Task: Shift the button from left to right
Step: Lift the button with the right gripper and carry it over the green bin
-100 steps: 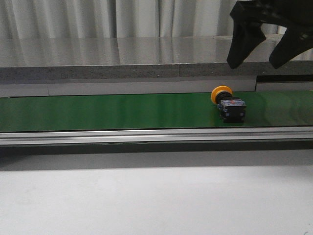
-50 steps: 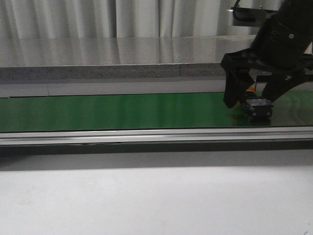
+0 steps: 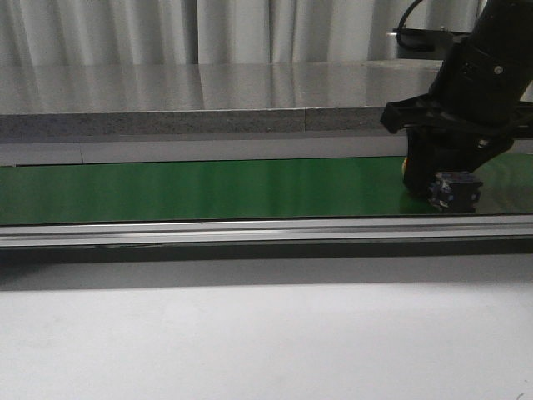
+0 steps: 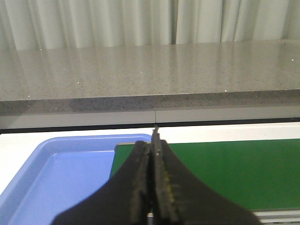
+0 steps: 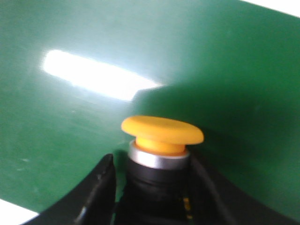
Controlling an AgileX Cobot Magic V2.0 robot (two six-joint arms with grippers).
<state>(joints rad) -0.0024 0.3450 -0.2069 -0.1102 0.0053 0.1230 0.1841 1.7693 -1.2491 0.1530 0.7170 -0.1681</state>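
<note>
The right pincer is closing on the button, which lies on the green belt, ready for lifting. The left pincer is together near the blue tray, idle.

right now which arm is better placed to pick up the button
Right. The right gripper is already down on the green belt, its jaws either side of the button. The left gripper is shut, near the blue tray.
</note>
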